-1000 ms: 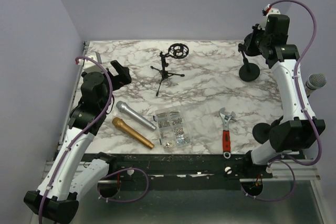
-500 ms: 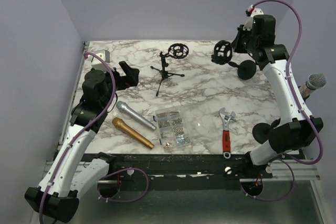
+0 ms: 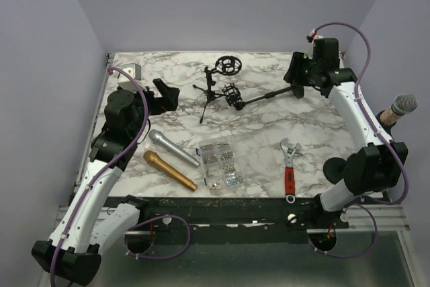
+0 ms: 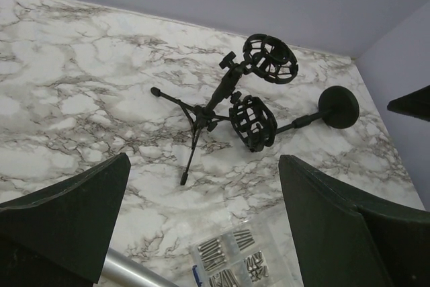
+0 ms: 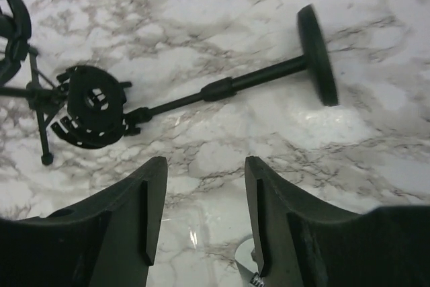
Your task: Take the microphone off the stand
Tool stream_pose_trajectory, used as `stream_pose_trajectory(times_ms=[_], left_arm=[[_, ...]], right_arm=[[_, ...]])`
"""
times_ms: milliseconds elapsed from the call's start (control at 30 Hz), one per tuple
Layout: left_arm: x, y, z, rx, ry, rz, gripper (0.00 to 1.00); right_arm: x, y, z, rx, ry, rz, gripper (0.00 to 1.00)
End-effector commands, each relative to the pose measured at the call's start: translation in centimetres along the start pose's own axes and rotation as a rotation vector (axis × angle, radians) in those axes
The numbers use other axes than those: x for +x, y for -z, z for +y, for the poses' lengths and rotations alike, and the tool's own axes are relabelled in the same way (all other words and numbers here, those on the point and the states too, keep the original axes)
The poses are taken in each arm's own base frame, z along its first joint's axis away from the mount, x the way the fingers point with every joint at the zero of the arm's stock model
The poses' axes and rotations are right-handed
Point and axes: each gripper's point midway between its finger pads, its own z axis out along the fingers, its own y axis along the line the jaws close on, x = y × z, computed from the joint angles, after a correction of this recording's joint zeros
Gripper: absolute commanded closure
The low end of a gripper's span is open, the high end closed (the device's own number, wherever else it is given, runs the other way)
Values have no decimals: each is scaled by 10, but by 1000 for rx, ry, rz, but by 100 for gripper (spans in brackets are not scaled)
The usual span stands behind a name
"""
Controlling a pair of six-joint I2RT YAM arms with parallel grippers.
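Round-base stand [image 3: 269, 96] lies flat, upper centre; right gripper [image 5: 205, 166] and left gripper [image 4: 203, 162] both gape, empty.

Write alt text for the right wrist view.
A black round-base microphone stand lies on its side on the marble table, its empty shock mount beside a small tripod stand. The right gripper hangs open above, holding nothing.

three microphones [image 3: 173, 147] [image 3: 169, 170] [image 3: 403, 105], three black stands [image 3: 213, 92] [image 3: 269, 95], one red-handled wrench [image 3: 289, 166] and one clear box of screws [image 3: 222, 163].
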Motion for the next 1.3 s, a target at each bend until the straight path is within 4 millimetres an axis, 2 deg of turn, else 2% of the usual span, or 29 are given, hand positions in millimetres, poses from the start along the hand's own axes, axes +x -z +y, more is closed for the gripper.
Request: stream_pose_trajectory(times_ms=[0, 167, 300, 400, 433, 500, 633, 767, 933, 1000, 1167, 1233, 1267], left_arm=[[-8, 4, -9, 46, -10, -26, 5], [-6, 4, -14, 76, -8, -17, 6], [-4, 3, -15, 80, -8, -11, 6], [-5, 4, -15, 82, -8, -12, 5], [-6, 5, -16, 84, -8, -15, 6], [-6, 5, -16, 85, -6, -17, 5], [-5, 4, -16, 86, -7, -12, 5], [-6, 5, -15, 80, -8, -17, 5], [-6, 4, -12, 67, -15, -20, 5], [-5, 4, -12, 66, -16, -18, 6], [-3, 1, -11, 65, -18, -11, 5], [-2, 1, -12, 67, -17, -6, 5], [-1, 0, -11, 66, -17, -1, 5]], right_arm=[[32, -22, 43, -258, 110, 41, 42], [58, -52, 37, -187, 611, -72, 33], [81, -82, 14, -113, 844, -41, 25], [97, -98, -3, -63, 998, 0, 23], [103, -103, -6, -52, 1032, -3, 23], [102, -113, -14, 11, 1085, -37, 21], [111, -132, -15, 62, 1156, -55, 21], [100, -144, -17, 217, 1270, -191, 22], [103, -166, -25, 293, 1350, -202, 25], [103, -173, -22, 290, 1364, -220, 28], [118, -182, -19, 248, 1408, -225, 32], [125, -183, -18, 223, 1426, -229, 37], [126, -181, -17, 223, 1430, -245, 43]])
